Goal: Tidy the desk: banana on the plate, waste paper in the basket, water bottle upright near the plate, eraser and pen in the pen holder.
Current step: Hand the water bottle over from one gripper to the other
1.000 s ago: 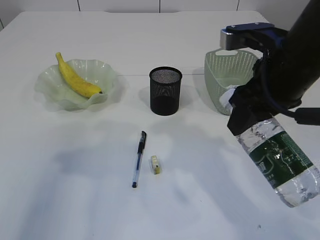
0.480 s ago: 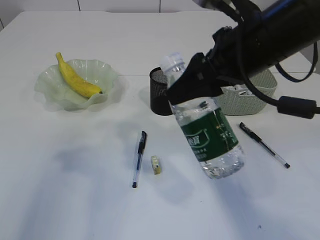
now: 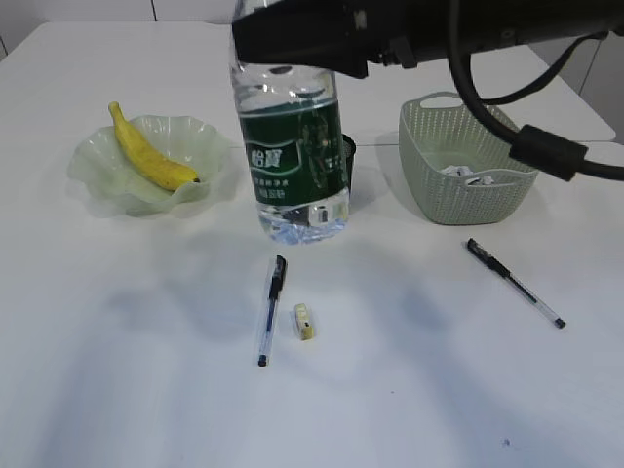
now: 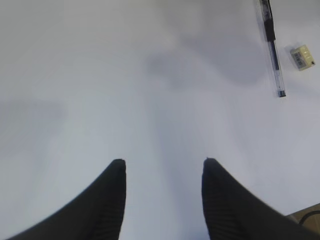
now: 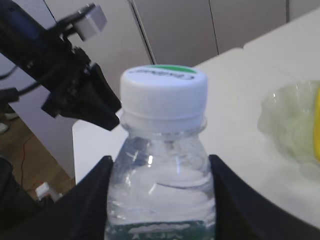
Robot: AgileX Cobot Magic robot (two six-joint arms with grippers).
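Bottle first: we see the water bottle (image 3: 291,146) upright in the exterior view, held by its upper part in the right gripper (image 3: 292,44), whose black fingers (image 5: 90,200) press on both sides of the clear shoulder just under the white cap (image 5: 164,92). Its base is well clear of the worktop (image 3: 146,390). It hangs in front of the pen holder (image 3: 347,156), hiding most of the holder.

We note the banana (image 3: 146,154) lying in the plate at the left. The basket (image 3: 463,161) sits at the right, well apart from the bottle, with the waste paper (image 3: 463,175) showing white inside it.

In front of the bottle a pen (image 3: 270,308) lies on the worktop with the eraser (image 3: 305,320) just beside it on the right, apart from it. A second pen (image 3: 513,283) lies in front of the basket, slanting away to the right.

The left gripper (image 4: 162,170) hovers over bare worktop, its two dark fingers (image 4: 107,200) about half spread with nothing between them; the first pen and the eraser show in the upper right corner of its view.
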